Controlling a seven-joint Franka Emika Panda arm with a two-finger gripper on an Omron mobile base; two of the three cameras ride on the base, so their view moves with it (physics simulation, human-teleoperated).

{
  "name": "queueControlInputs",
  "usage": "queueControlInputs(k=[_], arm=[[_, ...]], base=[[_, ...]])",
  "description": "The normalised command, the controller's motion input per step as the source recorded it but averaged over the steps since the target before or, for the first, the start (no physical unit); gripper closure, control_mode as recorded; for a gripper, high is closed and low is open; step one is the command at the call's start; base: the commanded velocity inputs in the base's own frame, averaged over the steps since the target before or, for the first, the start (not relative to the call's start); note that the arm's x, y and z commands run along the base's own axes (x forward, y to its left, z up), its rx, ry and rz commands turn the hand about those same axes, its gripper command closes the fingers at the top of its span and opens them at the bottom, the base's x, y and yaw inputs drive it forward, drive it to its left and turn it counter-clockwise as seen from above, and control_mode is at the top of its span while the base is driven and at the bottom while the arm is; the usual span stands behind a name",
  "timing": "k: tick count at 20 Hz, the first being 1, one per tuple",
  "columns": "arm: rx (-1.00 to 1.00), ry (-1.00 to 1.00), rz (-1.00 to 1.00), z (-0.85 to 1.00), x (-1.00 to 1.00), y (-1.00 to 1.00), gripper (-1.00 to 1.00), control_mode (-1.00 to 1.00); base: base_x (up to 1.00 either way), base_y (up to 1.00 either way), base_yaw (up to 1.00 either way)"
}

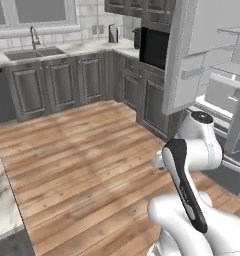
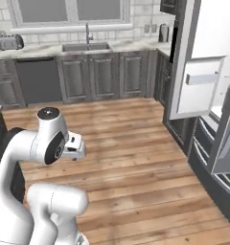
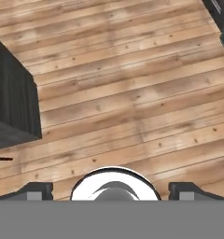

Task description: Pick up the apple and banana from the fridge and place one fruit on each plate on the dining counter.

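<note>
End effector [image 3: 112, 192] spread, empty, over floor short of fridge [image 2: 208, 72]. I'd drive closer, square up to open shelves before reaching.

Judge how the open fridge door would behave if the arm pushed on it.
The fridge door is tall and hangs wide open, so it would probably swing on its hinge rather than tip. It looks rigid, and the shelf on its inner face carries nothing visible, so a light push might move it.
</note>
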Motion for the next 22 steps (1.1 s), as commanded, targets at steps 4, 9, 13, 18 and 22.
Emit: queueControlInputs(k=[4,9,13,18,22], arm=[[0.00,0.00,0.00,0.00,0.00,0.00,-1.00,1.00],[0.00,0.00,0.00,0.00,0.00,0.00,-1.00,1.00],[0.00,0.00,0.00,0.00,0.00,0.00,-1.00,1.00],[0.00,0.00,0.00,0.00,0.00,0.00,-1.00,1.00],[0.00,0.00,0.00,0.00,0.00,0.00,-1.00,1.00]], base=[[0.91,-0.06,-0.42],[0.91,0.00,-0.45],[0.89,0.00,-0.47],[0.95,0.00,-0.41],[0.75,0.00,-0.42]])
